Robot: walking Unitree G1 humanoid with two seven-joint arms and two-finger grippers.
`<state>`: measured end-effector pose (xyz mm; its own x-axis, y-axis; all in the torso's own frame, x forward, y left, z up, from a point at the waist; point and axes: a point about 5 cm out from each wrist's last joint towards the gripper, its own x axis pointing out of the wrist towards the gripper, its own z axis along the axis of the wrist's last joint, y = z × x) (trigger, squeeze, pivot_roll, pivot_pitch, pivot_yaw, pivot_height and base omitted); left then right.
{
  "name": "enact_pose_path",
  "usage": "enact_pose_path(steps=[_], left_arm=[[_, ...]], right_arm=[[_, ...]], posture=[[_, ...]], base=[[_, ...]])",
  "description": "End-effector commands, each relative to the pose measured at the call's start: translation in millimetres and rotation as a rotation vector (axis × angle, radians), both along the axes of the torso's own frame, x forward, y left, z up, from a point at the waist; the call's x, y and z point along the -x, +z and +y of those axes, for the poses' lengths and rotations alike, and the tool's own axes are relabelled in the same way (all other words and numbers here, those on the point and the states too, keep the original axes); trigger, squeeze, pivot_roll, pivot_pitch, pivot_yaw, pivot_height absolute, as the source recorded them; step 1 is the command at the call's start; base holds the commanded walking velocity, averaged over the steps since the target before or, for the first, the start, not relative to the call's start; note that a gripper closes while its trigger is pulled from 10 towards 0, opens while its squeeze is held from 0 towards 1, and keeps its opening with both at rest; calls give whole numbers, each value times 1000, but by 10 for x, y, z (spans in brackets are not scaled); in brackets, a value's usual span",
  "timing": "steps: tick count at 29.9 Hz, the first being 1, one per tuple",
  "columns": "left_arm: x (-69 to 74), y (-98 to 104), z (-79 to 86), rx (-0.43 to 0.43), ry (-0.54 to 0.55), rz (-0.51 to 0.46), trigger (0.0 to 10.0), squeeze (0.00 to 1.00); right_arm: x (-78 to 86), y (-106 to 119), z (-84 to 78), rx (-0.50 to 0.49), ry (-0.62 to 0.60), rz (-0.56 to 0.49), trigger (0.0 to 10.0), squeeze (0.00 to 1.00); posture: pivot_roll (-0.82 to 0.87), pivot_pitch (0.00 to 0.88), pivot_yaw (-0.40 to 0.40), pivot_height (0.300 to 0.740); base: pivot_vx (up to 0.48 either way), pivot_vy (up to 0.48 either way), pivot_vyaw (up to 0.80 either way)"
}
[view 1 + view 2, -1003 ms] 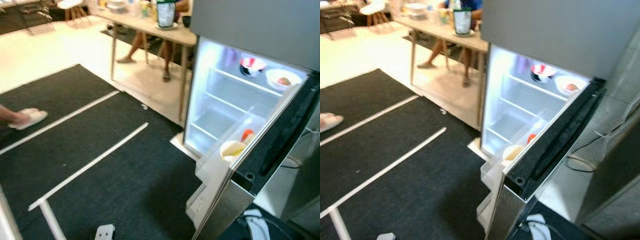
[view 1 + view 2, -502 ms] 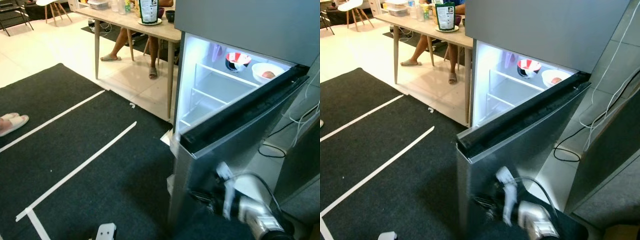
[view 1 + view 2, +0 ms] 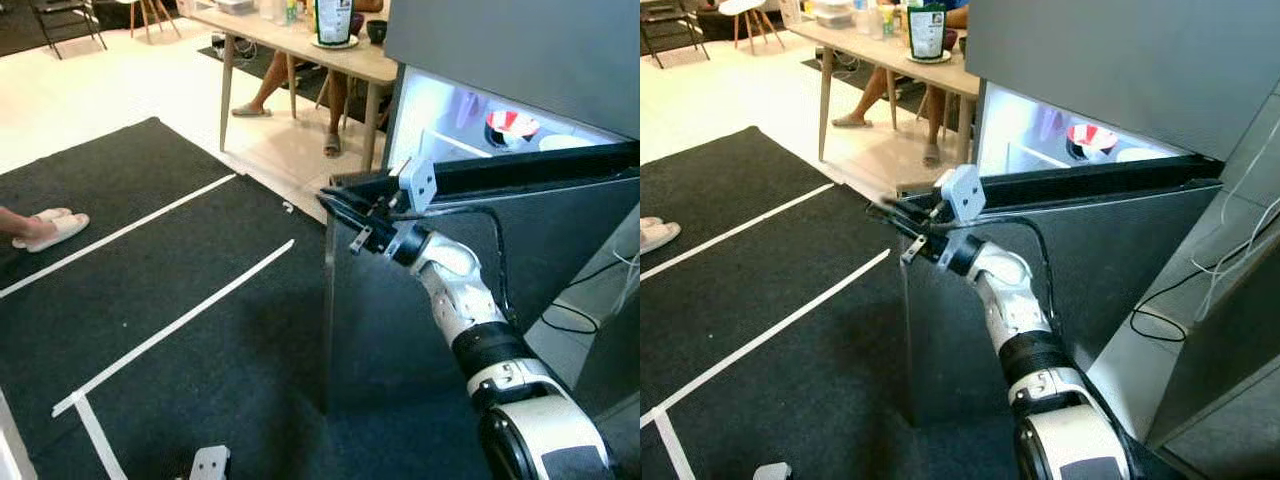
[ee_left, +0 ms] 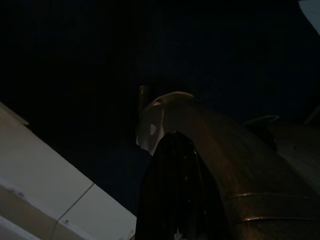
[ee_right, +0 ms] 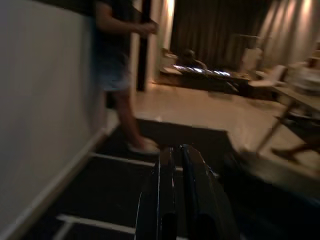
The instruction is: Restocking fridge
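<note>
Grey steel makes up the fridge door, which stands partly open, with the right gripper at its top free corner, fingers drawn together and holding nothing. The fridge glows through the remaining gap, where a red-and-white bowl sits at the shelf's front edge.

The main risk, as I judge it, is a slip: narrow black fingers on a smooth door edge could slide off past the corner, leaving the door ajar. A harder shove could slam it and rattle the bowls inside. The black cable along the forearm hangs close to the door's top edge and might snag or get pinched as the gap closes.

Underfoot lies a dark carpet mat crossed by white tape lines, with pale tile beyond. A wooden table stands by the fridge's side; seated people's legs show under it, and a slippered foot rests at the mat's edge. The left arm hangs idle in shadow.
</note>
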<state>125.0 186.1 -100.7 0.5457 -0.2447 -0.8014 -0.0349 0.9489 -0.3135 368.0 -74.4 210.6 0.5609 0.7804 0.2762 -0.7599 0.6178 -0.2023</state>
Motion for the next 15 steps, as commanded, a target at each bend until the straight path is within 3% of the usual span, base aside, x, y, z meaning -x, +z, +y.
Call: enact_pose_path(steps=[1, 2, 7, 11, 12, 15], left_arm=[[142, -53, -47, 9, -8, 52, 10000, 0], [142, -53, -47, 9, -8, 52, 10000, 0], [148, -55, -47, 9, -8, 56, 10000, 0], [156, -57, -39, 7, -8, 59, 10000, 0], [158, -57, -38, 7, -7, 60, 10000, 0], [168, -61, -41, 7, -7, 64, 10000, 0]], right_arm=[[91, -141, 12, 63, 89, 14, 10000, 0], [91, -141, 12, 63, 89, 14, 10000, 0], [381, -437, 28, 169, 405, 99, 10000, 0], [534, -545, 43, 244, 539, 150, 10000, 0], [545, -587, 54, 282, 540, 156, 10000, 0], [399, -766, 94, 433, 354, 172, 10000, 0]], posture=[[-41, 105, -42, 740], [-41, 105, -42, 740], [-47, 106, -42, 740], [-49, 106, -42, 740], [-49, 106, -42, 740], [-49, 109, -40, 740]], base=[[0, 0, 0], [0, 0, 0], [0, 0, 0], [0, 0, 0], [0, 0, 0], [0, 0, 0]])
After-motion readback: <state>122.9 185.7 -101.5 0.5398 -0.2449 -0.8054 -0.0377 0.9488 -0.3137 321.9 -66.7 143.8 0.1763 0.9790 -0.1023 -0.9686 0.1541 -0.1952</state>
